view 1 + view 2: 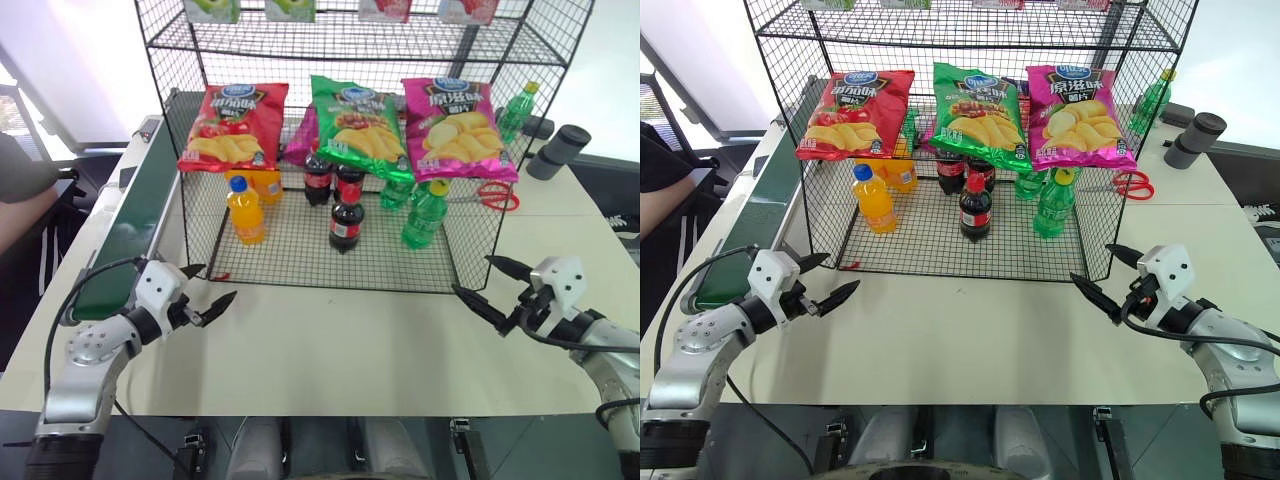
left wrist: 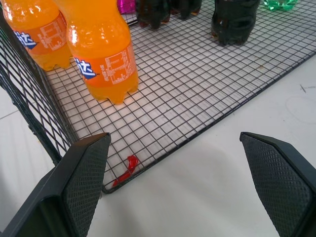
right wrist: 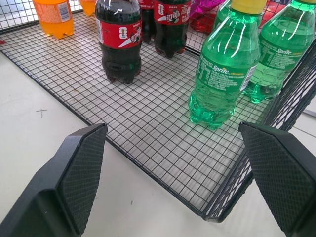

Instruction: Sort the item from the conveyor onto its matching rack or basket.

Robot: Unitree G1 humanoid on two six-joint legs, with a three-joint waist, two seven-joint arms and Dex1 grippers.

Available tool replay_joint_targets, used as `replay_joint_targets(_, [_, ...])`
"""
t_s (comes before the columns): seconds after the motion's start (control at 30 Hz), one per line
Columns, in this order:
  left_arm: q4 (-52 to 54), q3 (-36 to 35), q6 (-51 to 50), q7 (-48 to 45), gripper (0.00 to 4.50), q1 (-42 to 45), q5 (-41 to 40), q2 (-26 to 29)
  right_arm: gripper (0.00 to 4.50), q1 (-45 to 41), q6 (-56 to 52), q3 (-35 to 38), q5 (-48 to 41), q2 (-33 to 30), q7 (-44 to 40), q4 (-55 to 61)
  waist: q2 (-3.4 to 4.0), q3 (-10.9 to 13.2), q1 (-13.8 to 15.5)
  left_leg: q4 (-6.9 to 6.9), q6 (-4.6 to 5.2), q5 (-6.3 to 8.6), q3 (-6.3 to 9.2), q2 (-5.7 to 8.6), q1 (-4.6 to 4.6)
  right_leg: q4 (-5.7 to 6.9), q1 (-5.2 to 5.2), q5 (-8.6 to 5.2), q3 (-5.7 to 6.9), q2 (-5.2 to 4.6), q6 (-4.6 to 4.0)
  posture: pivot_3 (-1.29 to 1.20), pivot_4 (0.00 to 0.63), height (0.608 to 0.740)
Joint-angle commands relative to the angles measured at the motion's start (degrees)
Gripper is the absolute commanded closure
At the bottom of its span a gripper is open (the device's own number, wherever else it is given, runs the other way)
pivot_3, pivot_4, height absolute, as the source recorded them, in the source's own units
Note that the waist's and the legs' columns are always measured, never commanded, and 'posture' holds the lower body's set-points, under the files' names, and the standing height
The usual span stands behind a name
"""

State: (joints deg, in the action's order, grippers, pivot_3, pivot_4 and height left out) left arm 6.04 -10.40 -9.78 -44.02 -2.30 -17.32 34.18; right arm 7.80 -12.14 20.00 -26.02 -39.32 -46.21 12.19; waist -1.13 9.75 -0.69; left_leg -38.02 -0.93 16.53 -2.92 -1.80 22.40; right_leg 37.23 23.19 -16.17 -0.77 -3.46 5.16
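A large black wire-grid rack [image 1: 300, 268] with a flat mesh floor and low mesh walls is shown on a matt off-white table [image 1: 330, 350]. The small plastic cola bottle [image 1: 346, 222], ribbed at its base, filled with dark brown liquid and fitted with a red cap and red label, is seen standing upright on the mesh floor near the middle, in front of two similar cola bottles. Translucent orange-drink bottles [image 1: 245, 212] are placed to its left and glossy green bottles [image 1: 424, 214] to its right. Three crinkled foil crisp bags [image 1: 355, 122] are laid on the shelf above. A long dark green conveyor belt [image 1: 135, 225] with silver-grey rails is seen along the rack's left side. The left gripper [image 1: 211, 291] and right gripper [image 1: 482, 286], each with textured black fingers, are held wide open and empty over the table before the rack.
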Motion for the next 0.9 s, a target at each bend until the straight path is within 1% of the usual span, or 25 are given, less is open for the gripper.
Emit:
replay_joint_targets(0.03, [2.8, -1.6, 0.2, -0.9, 0.00, -0.5, -1.6, 1.0, 0.06, -0.3, 0.2, 1.0, -0.5, 0.2, 0.5, 2.0, 0.00, 0.0, 0.0, 0.00, 0.00, 0.00, 0.00, 0.00, 0.00, 0.00, 0.00, 0.00, 0.00, 0.00, 0.00, 0.00, 0.150, 0.740])
replay_joint_targets(0.17, [2.0, -1.6, 0.8, 0.4, 0.00, 0.0, -0.3, 0.9, 0.06, -0.3, 0.4, 1.0, -0.5, 0.1, 0.5, 1.8, 0.00, 0.0, 0.0, 0.00, 0.00, 0.00, 0.00, 0.00, 0.00, 0.01, 0.00, 0.00, 0.00, 0.00, 0.00, 0.00, 0.150, 0.740])
replay_joint_targets(0.9, [1.5, -1.0, 1.0, 0.8, 0.00, 0.5, -0.3, 0.7, 0.06, -1.3, 2.4, 0.0, 0.5, 1.0, 0.1, -0.8, 0.00, 0.0, 0.0, -0.01, 0.00, 0.00, 0.00, 0.00, 0.00, 0.01, 0.00, 0.00, 0.00, 0.04, 0.01, 0.00, 0.150, 0.740])
